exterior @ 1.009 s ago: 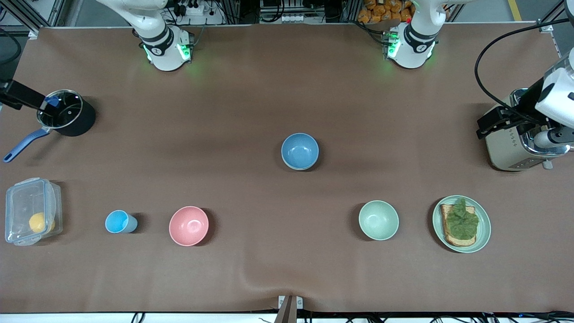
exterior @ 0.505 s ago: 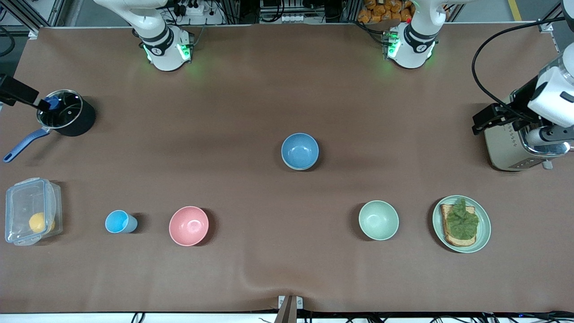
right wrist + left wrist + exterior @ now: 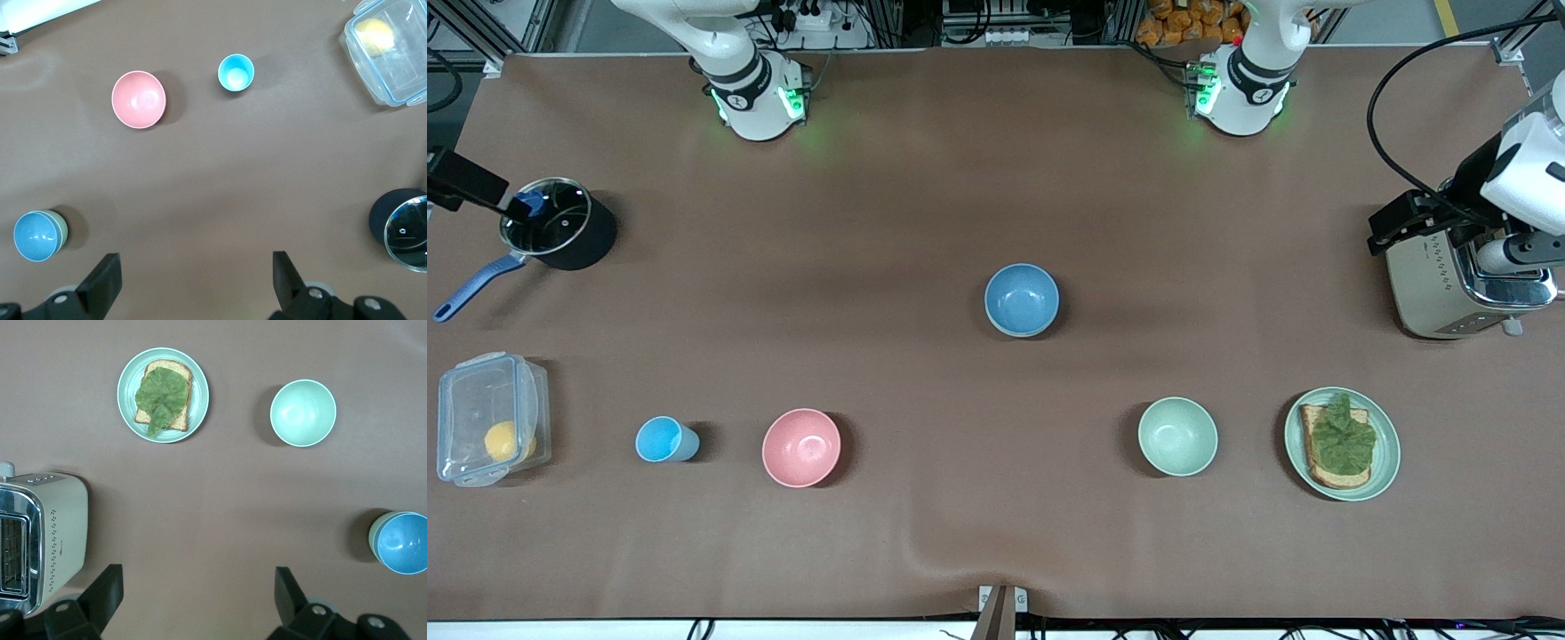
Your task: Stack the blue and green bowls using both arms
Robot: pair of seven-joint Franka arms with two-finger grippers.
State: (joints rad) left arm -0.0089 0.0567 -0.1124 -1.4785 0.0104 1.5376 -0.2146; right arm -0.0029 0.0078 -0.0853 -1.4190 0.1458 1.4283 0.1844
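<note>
The blue bowl (image 3: 1021, 299) stands mid-table, nested inside the green bowl, whose sage rim shows under it in the left wrist view (image 3: 374, 532) and the right wrist view (image 3: 61, 228). The blue bowl also shows in those views (image 3: 402, 544) (image 3: 35, 236). My left gripper (image 3: 1380, 233) (image 3: 197, 581) is open and empty, up over the toaster (image 3: 1449, 289) at the left arm's end. My right gripper (image 3: 514, 210) (image 3: 195, 264) is open and empty, up over the black pot (image 3: 560, 222) at the right arm's end.
A paler mint-green bowl (image 3: 1177, 436) and a green plate (image 3: 1385, 462) with toast and lettuce lie nearer the camera. A pink bowl (image 3: 801, 447), a small light-blue cup (image 3: 662, 439) and a clear box (image 3: 480, 418) holding a yellow fruit lie toward the right arm's end.
Both grippers have shifted only slightly at their ends of the table. The bowls have not moved.
</note>
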